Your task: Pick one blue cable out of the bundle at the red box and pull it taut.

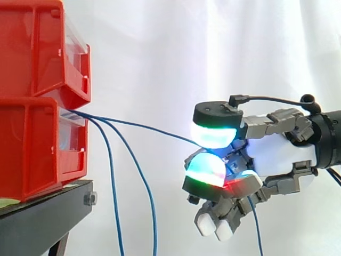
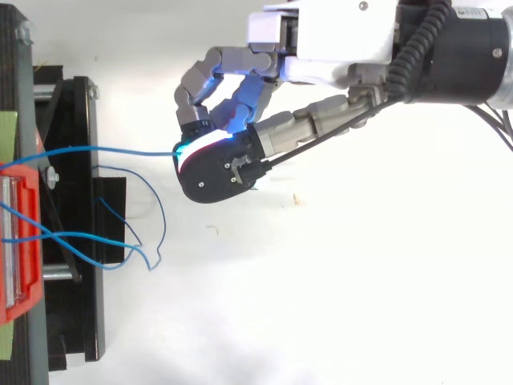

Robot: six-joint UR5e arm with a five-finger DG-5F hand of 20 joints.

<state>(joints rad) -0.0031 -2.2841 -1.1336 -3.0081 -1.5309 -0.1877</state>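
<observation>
Two red boxes (image 1: 37, 101) are stacked on a black stand (image 1: 48, 208) at the left. Several thin blue cables come out from between them. One blue cable (image 1: 149, 128) runs nearly straight from the boxes rightward into my hand (image 1: 277, 154), whose glowing fingertips (image 1: 213, 136) pinch it. From above, that same cable (image 2: 112, 151) stretches from the red box (image 2: 20, 241) to my hand (image 2: 321, 48). The cable's free end hangs down below the hand (image 1: 256, 224). The other cables (image 1: 112, 176) droop loosely toward the floor.
A white curtain hangs behind the work. The black stand (image 2: 76, 241) holds the boxes at the left edge of the top view, with loose blue cable loops (image 2: 136, 241) lying over it.
</observation>
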